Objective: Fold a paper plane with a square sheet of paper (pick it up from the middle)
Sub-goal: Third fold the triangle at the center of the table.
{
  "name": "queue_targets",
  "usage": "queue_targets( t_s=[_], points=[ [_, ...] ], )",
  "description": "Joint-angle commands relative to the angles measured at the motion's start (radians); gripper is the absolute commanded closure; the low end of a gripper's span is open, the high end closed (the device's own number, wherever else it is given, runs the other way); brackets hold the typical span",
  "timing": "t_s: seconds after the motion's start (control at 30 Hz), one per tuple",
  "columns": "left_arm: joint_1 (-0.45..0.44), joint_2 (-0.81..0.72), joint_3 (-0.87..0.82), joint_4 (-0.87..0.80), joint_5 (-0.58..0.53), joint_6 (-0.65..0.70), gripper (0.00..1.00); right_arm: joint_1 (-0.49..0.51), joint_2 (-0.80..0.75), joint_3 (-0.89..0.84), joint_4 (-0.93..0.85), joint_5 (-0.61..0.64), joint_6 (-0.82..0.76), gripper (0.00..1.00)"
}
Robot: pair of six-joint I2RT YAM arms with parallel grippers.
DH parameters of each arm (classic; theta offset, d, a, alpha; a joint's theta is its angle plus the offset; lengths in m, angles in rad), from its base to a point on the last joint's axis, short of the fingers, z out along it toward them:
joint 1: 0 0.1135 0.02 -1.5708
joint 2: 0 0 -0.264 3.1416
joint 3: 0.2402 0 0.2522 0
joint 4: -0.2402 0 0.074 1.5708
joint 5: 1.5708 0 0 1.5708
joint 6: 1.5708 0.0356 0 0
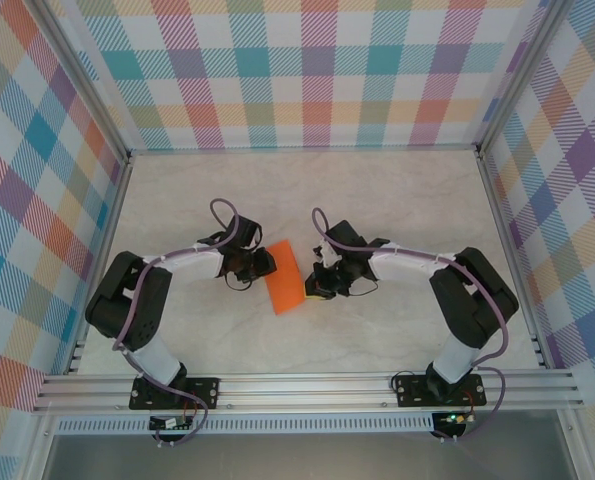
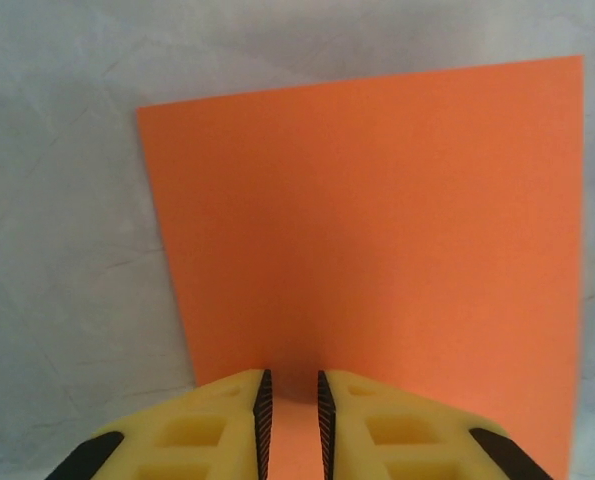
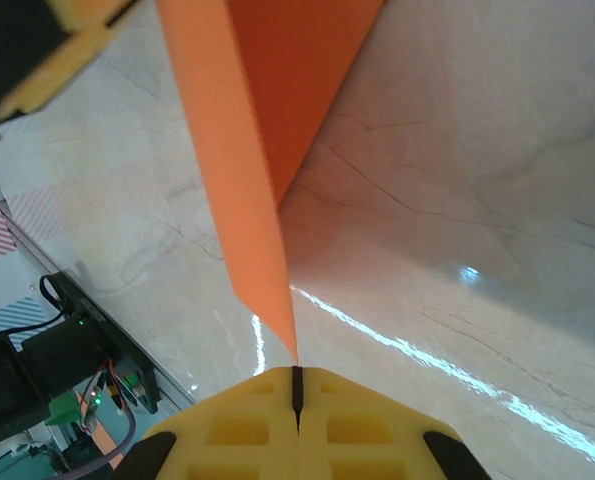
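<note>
The square sheet of paper (image 1: 285,277), bright orange, is held tilted above the table's middle between both grippers. My right gripper (image 1: 317,283) is at its right edge. In the right wrist view its jaws (image 3: 297,372) are shut on a point of the paper (image 3: 247,130), which rises away in two faces meeting along a bend. My left gripper (image 1: 262,265) is at the paper's left side. In the left wrist view the sheet (image 2: 377,220) faces the camera. The left gripper (image 2: 291,385) stands at the sheet's left edge, jaws a narrow gap apart with orange showing between them.
The pale marbled tabletop (image 1: 397,200) lies all round the paper. An aluminium rail (image 1: 307,385) runs along the near edge with both arm bases on it. Plaid walls (image 1: 307,70) close the back and sides. A yellow finger of the left gripper (image 3: 67,40) shows in the right wrist view's top left.
</note>
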State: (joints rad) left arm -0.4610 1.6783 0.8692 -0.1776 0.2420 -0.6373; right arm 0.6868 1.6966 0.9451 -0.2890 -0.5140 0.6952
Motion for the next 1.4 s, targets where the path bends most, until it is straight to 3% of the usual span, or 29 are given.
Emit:
queue_targets(
  t_s=[0.0,0.33,0.6,0.8,1.0,1.37],
  points=[
    [0.018,0.035,-0.003,0.017,-0.019,0.017,0.8,-0.004,0.026,0.036,-0.001,-0.025,0.006,0.99],
    [0.019,0.057,-0.007,0.013,-0.026,0.031,0.82,-0.002,0.092,0.107,0.161,-0.086,0.06,0.99],
    [0.018,0.057,-0.001,0.01,-0.02,0.043,0.82,0.011,0.172,0.177,0.192,-0.097,0.078,0.98],
    [0.019,0.015,0.016,0.012,-0.004,0.041,0.74,0.022,0.214,0.208,0.145,-0.08,0.075,0.98],
    [0.019,-0.081,0.003,0.011,-0.085,0.044,0.67,0.023,0.227,0.228,0.026,-0.015,0.05,0.99],
    [0.02,0.023,0.005,0.031,-0.125,0.066,0.77,0.031,0.246,0.252,0.03,-0.013,0.047,0.99]
  ],
)
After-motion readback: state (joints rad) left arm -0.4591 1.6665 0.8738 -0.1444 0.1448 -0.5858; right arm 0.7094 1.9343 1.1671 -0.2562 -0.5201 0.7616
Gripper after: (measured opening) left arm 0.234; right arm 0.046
